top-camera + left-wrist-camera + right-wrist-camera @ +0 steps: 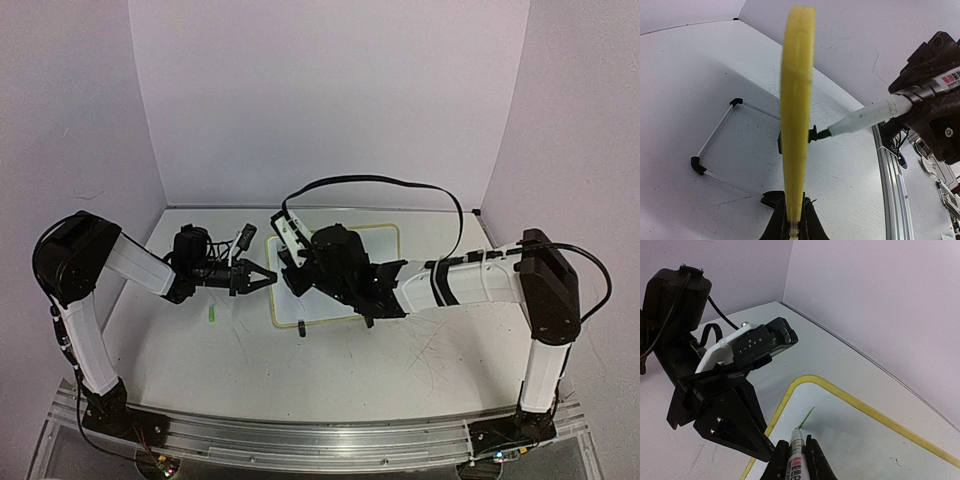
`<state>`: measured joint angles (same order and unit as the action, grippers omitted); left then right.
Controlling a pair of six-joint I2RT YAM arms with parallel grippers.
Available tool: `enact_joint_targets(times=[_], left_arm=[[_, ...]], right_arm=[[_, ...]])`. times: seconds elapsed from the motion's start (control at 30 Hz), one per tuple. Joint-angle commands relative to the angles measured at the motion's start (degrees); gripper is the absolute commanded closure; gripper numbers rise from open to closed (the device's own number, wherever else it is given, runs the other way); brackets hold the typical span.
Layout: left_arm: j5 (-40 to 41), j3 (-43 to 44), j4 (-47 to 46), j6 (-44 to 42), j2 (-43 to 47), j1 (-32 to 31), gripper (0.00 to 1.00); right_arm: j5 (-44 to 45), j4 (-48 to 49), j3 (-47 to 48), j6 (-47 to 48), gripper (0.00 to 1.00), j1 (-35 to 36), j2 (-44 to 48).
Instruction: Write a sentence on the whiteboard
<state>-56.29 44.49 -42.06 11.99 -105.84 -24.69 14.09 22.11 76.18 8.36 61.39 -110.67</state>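
Right wrist cam: right end effector (796, 454) clamped on a white green-tipped marker (795, 462), left end effector (792, 222) pinching the yellow-rimmed whiteboard (860, 440). Just one short green stroke (806, 417), so I'd say the sentence is barely started.

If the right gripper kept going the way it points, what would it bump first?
Probably the small white yellow-rimmed whiteboard; the white marker in the right gripper seems almost touching it.

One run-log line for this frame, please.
left fingers: shut on whiteboard rim | right fingers: shut on marker | tip: just off whiteboard | sentence: one short green stroke
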Motion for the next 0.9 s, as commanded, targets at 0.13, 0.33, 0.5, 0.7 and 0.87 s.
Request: enact_joint_targets(times=[0.13,0.33,0.5,0.7,0.87], left_arm=[[2.17,-0.29,-0.47,-1.24,1.08,0.08,1.00],[2.20,-0.33,-0.43,-1.27,1.05,0.06,1.00],[2.16,-0.30,-0.35,-1.27,1.06,0.07,1.00],[2.16,-0.32,-0.31,-1.35,1.16,0.01,1.00],[2.18,-0.25,-0.28,-1.35,1.10,0.07,1.00]], right_arm=[[1.51,1.00,2.19,0.07,1.00,-0.20,-0.74],[1.89,0.92,2.37,0.08,1.00,-0.17,-1.16],[2.06,0.88,2.70,-0.04,1.00,-0.26,-1.63],[2.75,0.74,2.62,-0.18,1.00,-0.30,-1.52],[4.16,0.74,1.71,-0.51,1.00,-0.35,-0.85]])
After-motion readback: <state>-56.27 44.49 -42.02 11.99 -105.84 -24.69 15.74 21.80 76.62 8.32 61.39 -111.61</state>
